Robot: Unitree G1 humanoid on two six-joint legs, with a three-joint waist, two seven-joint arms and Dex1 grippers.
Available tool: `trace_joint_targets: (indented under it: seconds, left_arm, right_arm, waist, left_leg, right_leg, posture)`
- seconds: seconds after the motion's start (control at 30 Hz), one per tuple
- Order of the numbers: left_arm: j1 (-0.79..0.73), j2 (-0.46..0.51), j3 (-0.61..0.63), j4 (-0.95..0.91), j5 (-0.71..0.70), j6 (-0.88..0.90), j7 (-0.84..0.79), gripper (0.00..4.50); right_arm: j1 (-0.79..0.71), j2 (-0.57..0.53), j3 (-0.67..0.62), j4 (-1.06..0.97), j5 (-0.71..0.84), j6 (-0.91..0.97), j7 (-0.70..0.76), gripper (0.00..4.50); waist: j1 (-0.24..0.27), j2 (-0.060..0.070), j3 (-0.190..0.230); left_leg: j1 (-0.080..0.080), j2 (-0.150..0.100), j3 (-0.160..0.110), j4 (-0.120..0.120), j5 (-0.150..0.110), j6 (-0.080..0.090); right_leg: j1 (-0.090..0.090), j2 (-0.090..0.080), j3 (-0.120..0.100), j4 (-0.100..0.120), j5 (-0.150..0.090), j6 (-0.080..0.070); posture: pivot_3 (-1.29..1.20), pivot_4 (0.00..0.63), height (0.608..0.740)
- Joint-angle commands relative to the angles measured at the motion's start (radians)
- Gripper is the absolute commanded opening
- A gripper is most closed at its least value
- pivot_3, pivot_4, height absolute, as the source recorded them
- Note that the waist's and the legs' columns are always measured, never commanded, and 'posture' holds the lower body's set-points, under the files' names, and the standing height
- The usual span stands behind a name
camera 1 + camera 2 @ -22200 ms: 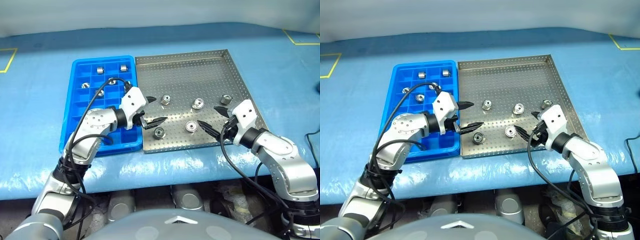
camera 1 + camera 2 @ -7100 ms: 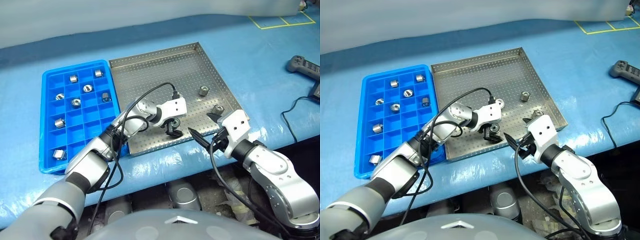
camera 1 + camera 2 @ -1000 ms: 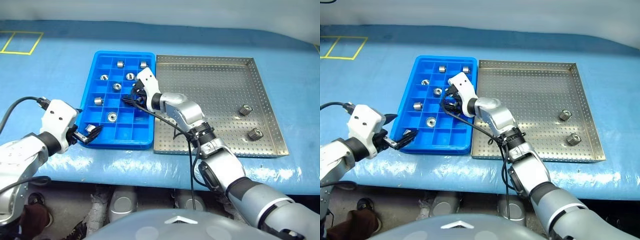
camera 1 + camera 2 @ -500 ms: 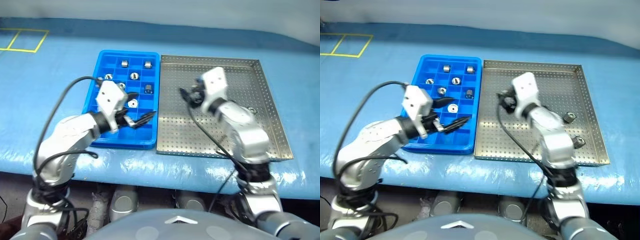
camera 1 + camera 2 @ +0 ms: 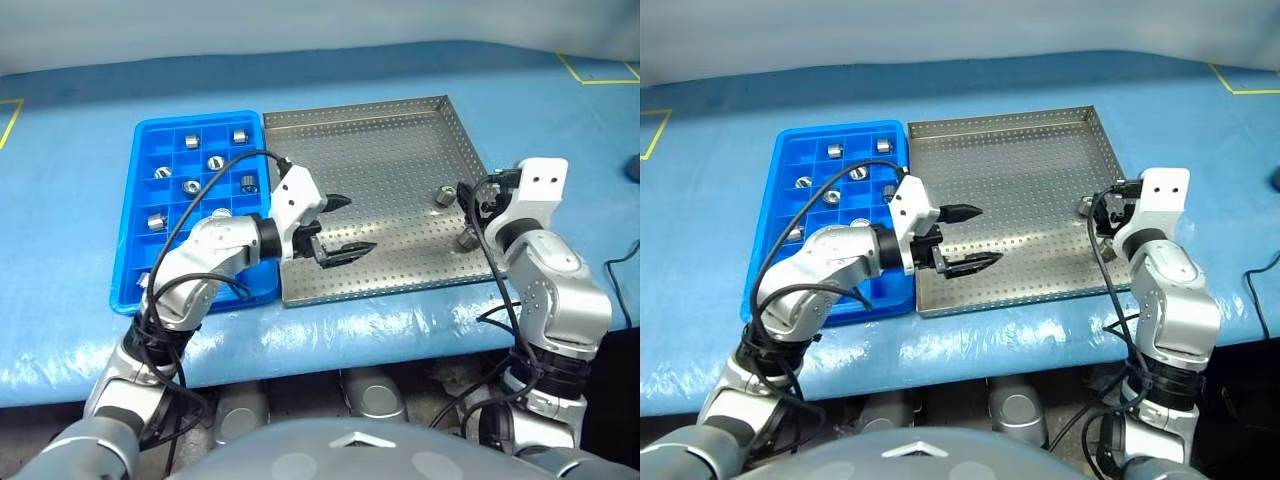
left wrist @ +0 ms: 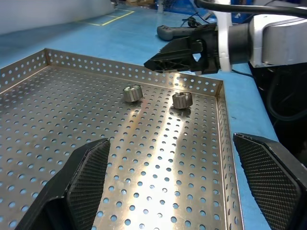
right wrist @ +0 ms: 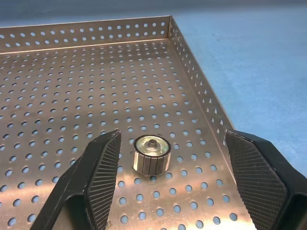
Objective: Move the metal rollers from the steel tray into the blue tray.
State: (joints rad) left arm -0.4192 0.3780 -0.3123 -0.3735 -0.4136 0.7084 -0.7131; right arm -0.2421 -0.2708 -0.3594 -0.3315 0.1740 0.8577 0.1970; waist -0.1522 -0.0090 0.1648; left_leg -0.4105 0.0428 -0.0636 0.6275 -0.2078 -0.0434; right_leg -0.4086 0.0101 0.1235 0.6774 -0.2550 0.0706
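2 metal rollers (image 5: 443, 196) lie near the steel tray's (image 5: 380, 150) right rim, nothing blocking them; the left gripper (image 5: 340, 226) gapes wide and the right gripper (image 7: 168, 158) is part open, both empty.

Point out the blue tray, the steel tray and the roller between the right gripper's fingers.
blue tray (image 5: 128, 210), left eye view, on its left rim.
steel tray (image 5: 380, 150), left eye view, on bare perforated floor.
roller (image 7: 150, 154), right wrist view, on its ribbed side.

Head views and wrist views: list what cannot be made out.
- Bright blue compartmented plastic tray: part of the near side hidden by the left arm in the left eye view.
- Second small shiny metal roller: mostly behind the right gripper.
- Perforated square steel tray: cut off by picture edges in the right wrist view.
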Motion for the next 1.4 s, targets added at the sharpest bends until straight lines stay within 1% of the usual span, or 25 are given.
trace_joint_targets:
  seconds: [0.03, 0.2, 0.4, 0.6, 0.7, 0.83, 0.9, 1.07, 1.17, 1.27, 1.33, 1.4]
  left_arm:
    - [-0.030, -0.004, -0.043, 0.016, 0.034, -0.023, -0.014, 4.50]
    - [-0.024, -0.017, -0.063, 0.013, 0.047, -0.020, -0.014, 4.50]
    - [-0.002, -0.014, -0.057, -0.005, 0.046, -0.011, -0.010, 4.50]
    - [0.001, -0.011, -0.048, -0.011, 0.050, -0.009, -0.001, 4.50]
    - [0.003, -0.010, -0.042, -0.014, 0.052, -0.008, 0.005, 4.50]
    - [0.005, -0.007, -0.035, -0.014, 0.051, -0.006, 0.010, 4.50]
    - [0.005, -0.006, -0.035, -0.013, 0.051, -0.006, 0.011, 4.50]
    - [0.006, -0.001, -0.024, -0.011, 0.045, -0.003, 0.017, 4.50]
    - [0.009, 0.024, 0.023, -0.012, 0.042, 0.006, 0.029, 4.50]
    - [0.022, 0.104, 0.104, -0.020, 0.048, 0.026, 0.035, 4.50]
    - [0.043, 0.195, 0.181, -0.044, 0.050, 0.056, 0.033, 4.50]
    - [0.058, 0.266, 0.236, -0.064, 0.046, 0.085, 0.032, 4.50]
  right_arm:
    - [-0.042, 0.000, 0.002, 0.063, 0.025, -0.050, 0.000, 3.61]
    - [-0.068, -0.004, 0.018, 0.169, 0.043, -0.086, 0.006, 3.61]
    - [-0.109, -0.023, 0.010, 0.321, 0.045, -0.146, -0.004, 3.61]
    - [-0.141, -0.038, 0.005, 0.423, 0.051, -0.201, -0.016, 3.61]
    - [-0.150, -0.040, 0.002, 0.444, 0.059, -0.201, -0.026, 3.01]
    - [-0.153, -0.042, 0.006, 0.446, 0.064, -0.211, -0.032, 1.74]
    - [-0.152, -0.047, 0.011, 0.442, 0.060, -0.214, -0.038, 1.68]
    - [-0.138, -0.048, 0.018, 0.384, 0.071, -0.204, -0.038, 1.68]
    - [-0.119, -0.040, 0.052, 0.283, 0.102, -0.175, -0.003, 1.68]
    - [-0.097, -0.024, 0.126, 0.123, 0.165, -0.107, 0.054, 1.68]
    - [-0.089, -0.006, 0.205, 0.001, 0.225, -0.043, 0.096, 1.68]
    - [-0.089, 0.011, 0.263, -0.075, 0.270, 0.010, 0.122, 1.68]
  waist:
    - [0.003, 0.000, 0.000]
    - [0.010, 0.000, 0.000]
    - [0.020, 0.000, 0.000]
    - [0.023, 0.001, 0.000]
    - [0.025, 0.001, 0.000]
    - [0.029, 0.001, 0.000]
    - [0.030, 0.001, 0.000]
    - [0.030, 0.001, 0.000]
    - [0.028, 0.001, 0.001]
    - [0.021, 0.002, 0.001]
    - [0.017, 0.002, 0.001]
    - [0.015, 0.002, 0.001]
  left_leg:
    - [0.000, 0.000, 0.000, 0.000, 0.000, 0.000]
    - [-0.001, 0.000, 0.000, -0.001, 0.000, 0.000]
    - [-0.001, 0.000, 0.000, -0.001, 0.000, 0.000]
    - [-0.001, 0.000, 0.000, -0.001, 0.000, 0.000]
    - [-0.001, 0.000, 0.000, -0.001, 0.000, 0.000]
    - [-0.001, 0.000, 0.000, -0.001, 0.000, 0.000]
    - [-0.001, 0.000, 0.000, -0.001, 0.000, 0.000]
    - [-0.001, 0.000, 0.000, -0.001, 0.000, 0.000]
    - [-0.001, 0.000, 0.000, -0.001, 0.000, 0.000]
    - [-0.001, 0.001, 0.000, -0.002, 0.000, 0.000]
    - [-0.001, 0.002, -0.001, -0.002, 0.000, 0.000]
    - [-0.001, 0.003, -0.001, -0.003, 0.000, 0.000]
  right_leg:
    - [0.000, 0.000, 0.000, 0.000, 0.000, 0.000]
    - [-0.001, 0.000, 0.000, -0.001, 0.000, 0.000]
    - [-0.001, 0.000, 0.000, -0.001, 0.000, 0.000]
    - [-0.001, 0.000, 0.000, -0.001, 0.000, 0.000]
    - [-0.001, 0.000, 0.000, -0.001, 0.000, 0.000]
    - [-0.001, 0.000, 0.000, -0.001, 0.000, 0.000]
    - [-0.001, 0.000, 0.000, -0.001, 0.000, 0.000]
    - [-0.001, 0.000, 0.000, -0.001, 0.000, 0.000]
    - [-0.001, 0.000, 0.000, -0.001, 0.000, 0.000]
    - [-0.002, 0.001, 0.000, 0.000, 0.000, 0.000]
    - [-0.002, 0.002, 0.000, 0.000, 0.000, -0.001]
    - [-0.003, 0.003, 0.000, 0.001, -0.001, -0.001]
  posture:
    - [-0.10, 0.150, 0.740]
    - [-0.08, 0.150, 0.740]
    - [-0.07, 0.150, 0.740]
    - [-0.07, 0.150, 0.740]
    - [-0.07, 0.150, 0.740]
    - [-0.07, 0.150, 0.740]
    - [-0.07, 0.150, 0.740]
    - [-0.07, 0.150, 0.740]
    - [-0.07, 0.150, 0.740]
    - [-0.07, 0.150, 0.740]
    - [-0.05, 0.150, 0.740]
    - [-0.04, 0.150, 0.740]
